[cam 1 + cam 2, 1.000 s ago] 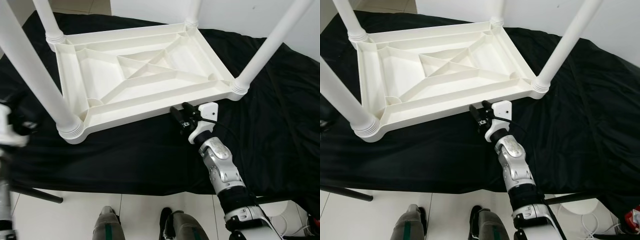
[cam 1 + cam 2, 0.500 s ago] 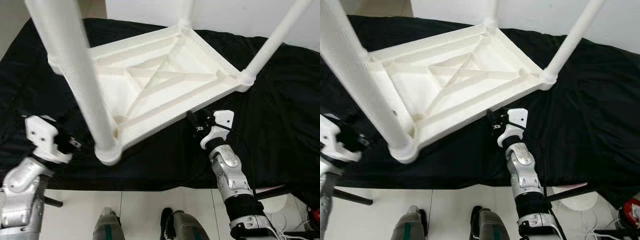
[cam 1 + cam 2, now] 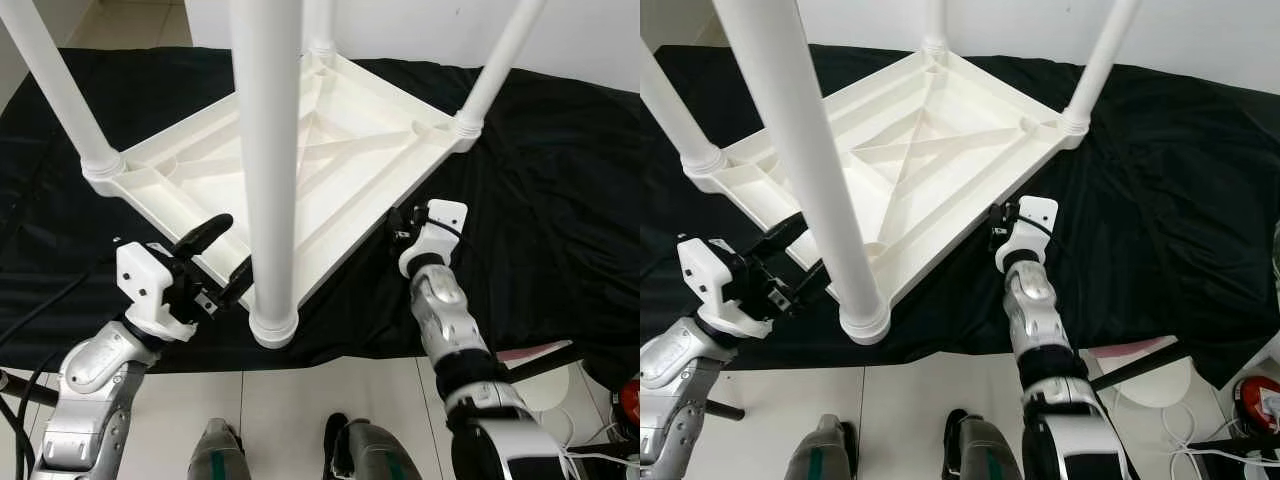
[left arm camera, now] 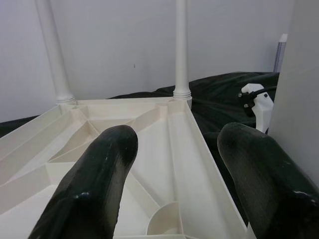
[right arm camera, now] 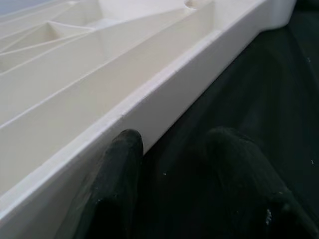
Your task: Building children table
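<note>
Since a second earlier, the upturned white table (image 3: 330,150) had swung round on the black cloth (image 3: 560,200), one corner now pointing at the robot. Its near leg (image 3: 268,170) rose between the arms, one of four legs standing up. Moved sideways into view, the left gripper (image 3: 222,257) hovered with fingers spread beside that leg's base. Against the table's right rim, the right gripper (image 3: 397,222) had its fingers parted, one finger (image 5: 119,179) touching the rim.
</note>
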`<state>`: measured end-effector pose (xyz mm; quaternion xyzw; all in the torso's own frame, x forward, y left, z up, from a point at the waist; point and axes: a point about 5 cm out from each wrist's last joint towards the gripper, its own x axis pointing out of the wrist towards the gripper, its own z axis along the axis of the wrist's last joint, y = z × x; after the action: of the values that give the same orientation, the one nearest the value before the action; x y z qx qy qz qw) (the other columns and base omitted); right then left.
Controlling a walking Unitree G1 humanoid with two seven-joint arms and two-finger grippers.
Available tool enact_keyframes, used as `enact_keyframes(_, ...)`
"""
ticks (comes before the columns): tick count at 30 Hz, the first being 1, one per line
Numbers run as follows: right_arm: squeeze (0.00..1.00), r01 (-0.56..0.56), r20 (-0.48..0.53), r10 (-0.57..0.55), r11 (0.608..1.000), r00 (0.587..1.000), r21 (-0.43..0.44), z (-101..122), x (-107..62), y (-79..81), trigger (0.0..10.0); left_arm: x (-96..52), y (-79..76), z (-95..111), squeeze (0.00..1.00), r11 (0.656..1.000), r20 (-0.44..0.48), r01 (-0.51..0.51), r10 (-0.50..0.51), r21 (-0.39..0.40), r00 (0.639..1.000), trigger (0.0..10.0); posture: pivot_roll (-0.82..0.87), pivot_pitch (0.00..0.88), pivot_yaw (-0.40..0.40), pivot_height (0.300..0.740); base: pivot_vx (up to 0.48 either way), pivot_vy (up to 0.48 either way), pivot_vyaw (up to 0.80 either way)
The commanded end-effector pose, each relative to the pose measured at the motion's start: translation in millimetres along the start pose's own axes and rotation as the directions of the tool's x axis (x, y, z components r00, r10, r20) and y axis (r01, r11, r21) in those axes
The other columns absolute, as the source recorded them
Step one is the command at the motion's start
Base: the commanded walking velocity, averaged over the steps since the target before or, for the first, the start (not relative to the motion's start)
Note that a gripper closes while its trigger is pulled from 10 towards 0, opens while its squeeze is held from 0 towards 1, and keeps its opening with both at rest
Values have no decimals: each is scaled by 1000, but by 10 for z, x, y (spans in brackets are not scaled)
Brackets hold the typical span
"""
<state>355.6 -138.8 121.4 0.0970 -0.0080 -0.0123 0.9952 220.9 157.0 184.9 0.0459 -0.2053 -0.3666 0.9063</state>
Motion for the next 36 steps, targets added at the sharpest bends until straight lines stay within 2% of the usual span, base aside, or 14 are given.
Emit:
enact_keyframes(1,0,15,-74,-14,1000,997,21,-103,23,26,10000,39,-76,50,0,999,28,32,-31,-18,999,10000,167,115,-17,740,0,0,0)
enact_keyframes(9,0,-16,-144,11,999,989,-32,-75,186,76,10000,104,-187,107,0,997,56,42,-39,-61,998,10000,165,118,-31,740,0,0,0)
enact_keyframes(14,0,-57,-169,47,997,985,-57,-61,232,112,10000,114,-228,121,0,997,49,55,-53,-48,997,10000,165,120,-45,740,0,0,0)
enact_keyframes(15,0,-85,-178,68,993,982,-87,-49,251,132,10000,111,-277,127,0,994,44,86,-83,-62,996,10000,167,122,-50,740,0,0,0)
enact_keyframes(25,0,-131,-192,102,980,976,-147,-29,291,164,10000,66,-476,172,0,967,27,202,-200,-158,979,10000,168,138,-49,740,0,0,0)
enact_keyframes(34,0,-152,-192,121,976,974,-158,-2,315,196,10000,60,-498,231,0,960,32,212,-209,-182,977,10000,169,166,-41,740,0,0,0)
enact_keyframes(35,0,-170,-189,139,972,972,-162,19,327,231,10000,58,-499,255,0,959,32,210,-208,-190,978,10000,175,211,-24,740,0,0,0)
enact_keyframes(36,0,-170,-189,139,972,972,-162,19,327,231,10000,58,-499,255,0,959,32,210,-208,-190,978,10000,175,211,-24,740,0,0,0)
